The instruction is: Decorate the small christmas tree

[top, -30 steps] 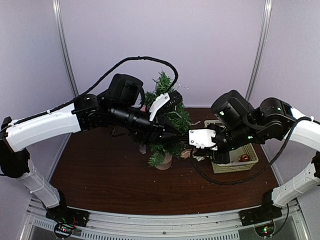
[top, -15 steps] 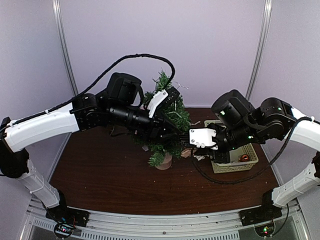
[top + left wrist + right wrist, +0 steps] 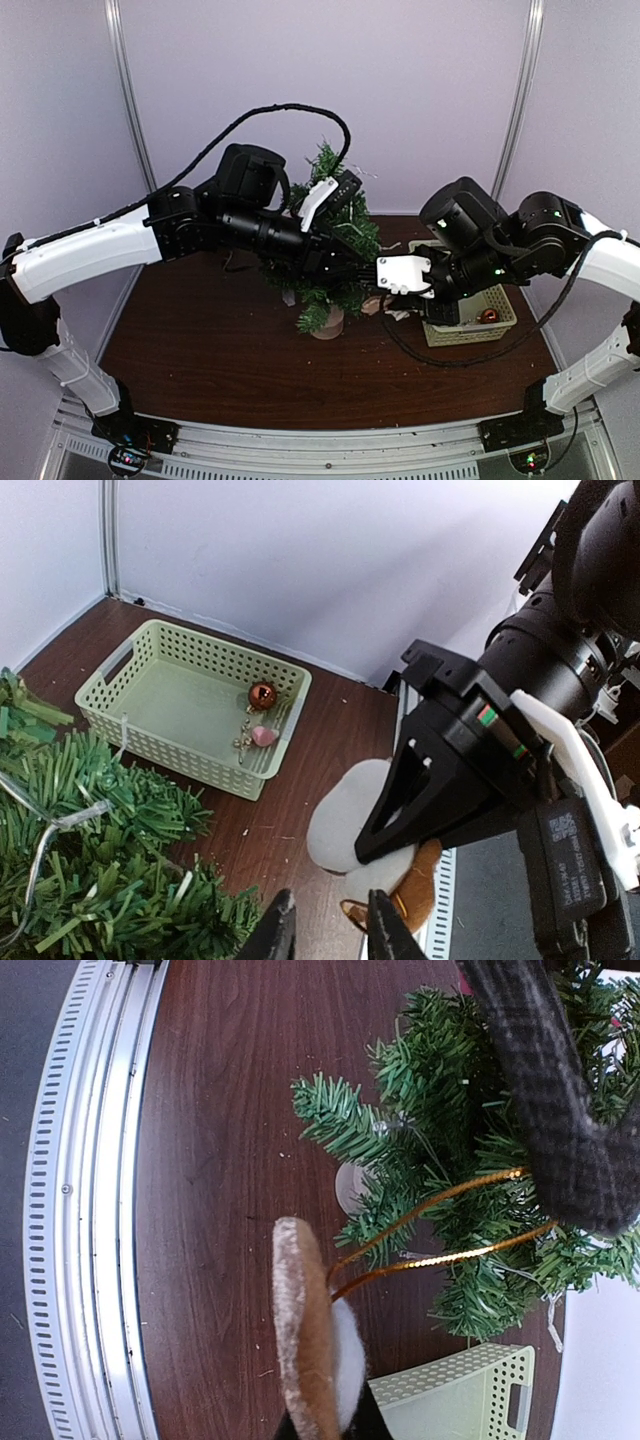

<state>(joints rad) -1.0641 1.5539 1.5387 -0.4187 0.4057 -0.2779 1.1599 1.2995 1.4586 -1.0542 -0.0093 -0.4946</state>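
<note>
Much as a moment ago, left gripper [image 3: 325, 932] and right gripper [image 3: 325, 1428] now almost meet just beside the small christmas tree [image 3: 335, 225], which stands mid-table. Right's pressed tight on a felt ornament [image 3: 300, 1330]; its gold loop [image 3: 430, 1200] stretches to left's slightly parted fingers. It isn't hung yet, and a copper ball [image 3: 263, 696] waits in the basket [image 3: 180, 705]. Tight quarters: branches underneath, basket close right, table [image 3: 190, 350] open front-left.
</note>
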